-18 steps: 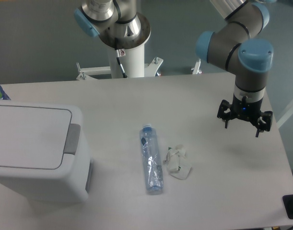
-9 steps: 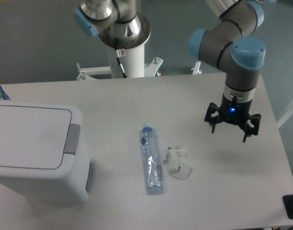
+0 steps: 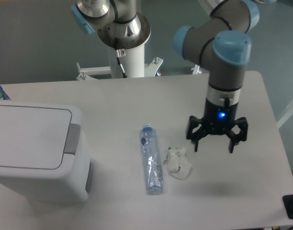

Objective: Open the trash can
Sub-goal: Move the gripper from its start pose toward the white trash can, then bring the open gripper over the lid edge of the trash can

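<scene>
Trash can [image 3: 36, 151] left – bottle [image 3: 151, 159] centre, tool [image 3: 215, 142] right.

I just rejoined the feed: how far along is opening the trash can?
Nothing looks done yet: the trash can lid lies flat and shut, its grey tab untouched. In hand: the gripper is open and empty, above the table to the right of the crumpled paper and the bottle, far from the can. Left: cross to the can, press the tab, get the lid up.
</scene>
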Robot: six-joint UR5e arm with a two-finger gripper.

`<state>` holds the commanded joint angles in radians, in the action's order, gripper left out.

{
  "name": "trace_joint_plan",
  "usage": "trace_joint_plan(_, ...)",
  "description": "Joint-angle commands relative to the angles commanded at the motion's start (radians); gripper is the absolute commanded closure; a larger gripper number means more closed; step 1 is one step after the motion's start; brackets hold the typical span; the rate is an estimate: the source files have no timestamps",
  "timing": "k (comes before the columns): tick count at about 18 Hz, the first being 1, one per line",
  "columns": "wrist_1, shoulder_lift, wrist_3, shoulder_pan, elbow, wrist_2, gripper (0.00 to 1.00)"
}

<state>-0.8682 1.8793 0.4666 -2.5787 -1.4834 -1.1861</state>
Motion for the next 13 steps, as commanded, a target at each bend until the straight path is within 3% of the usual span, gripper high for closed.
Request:
trace_joint_plan(7, -0.002, -0.137, -0.111, 0.072, -0.032, 0.131, 0.00)
trace_joint_plan(13, 0.000, -0.230, -0.143, 0.124, -0.182, 0.129, 0.00)
